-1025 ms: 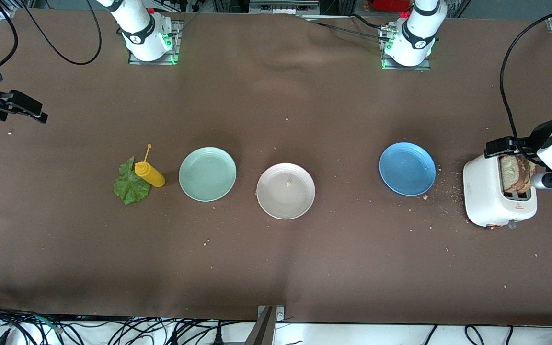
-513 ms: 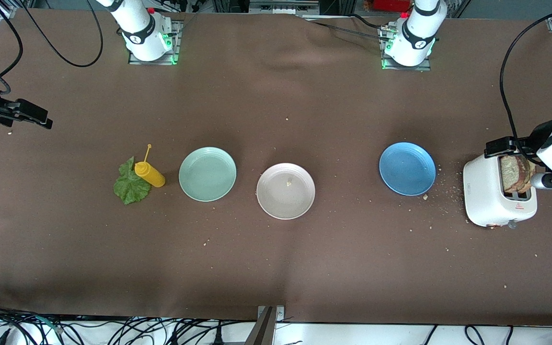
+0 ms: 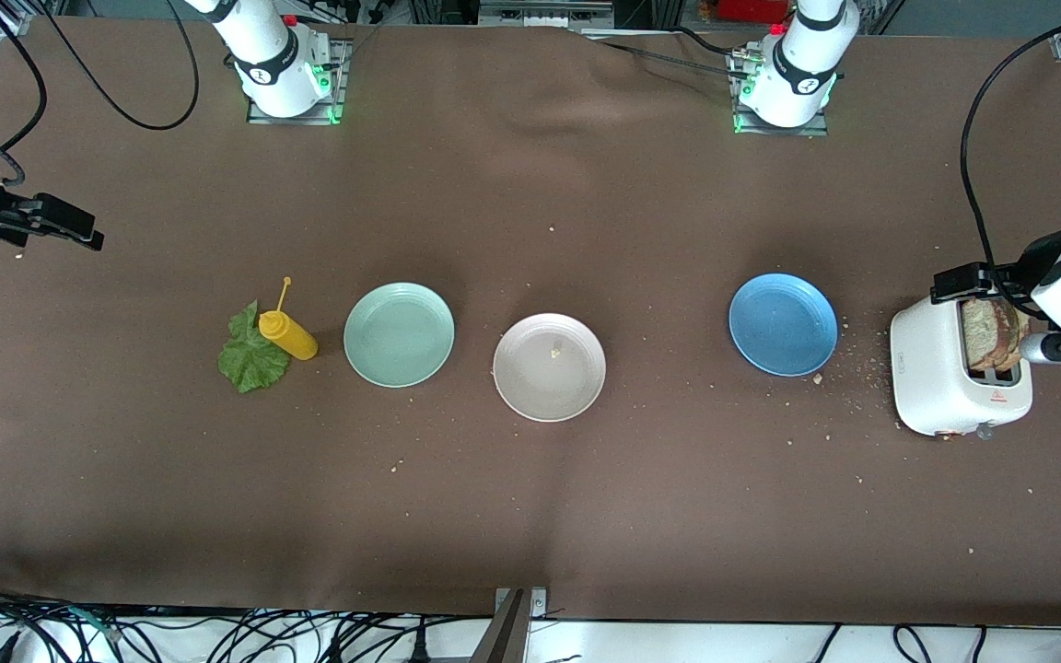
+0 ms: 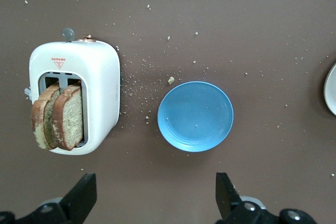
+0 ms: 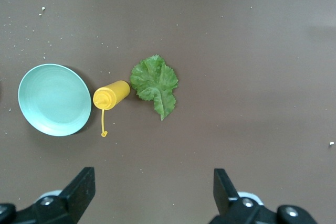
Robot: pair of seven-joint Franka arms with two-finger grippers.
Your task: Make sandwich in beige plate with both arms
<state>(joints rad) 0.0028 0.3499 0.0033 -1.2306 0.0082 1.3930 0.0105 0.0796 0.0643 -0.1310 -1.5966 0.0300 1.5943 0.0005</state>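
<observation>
Right tool (image 3: pixel 52 226) has drifted lower at frame's left edge; left tool (image 3: pixel 963 281) unmoved over toaster (image 3: pixel 945 378). Both wide open, empty. Risk: snug bread (image 4: pixel 58 116) tips the toaster.

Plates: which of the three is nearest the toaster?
The blue plate, toward the left arm's end of the table beside the white toaster. The beige plate sits mid-table, and the mint green plate lies beside the yellow sauce bottle.
</observation>
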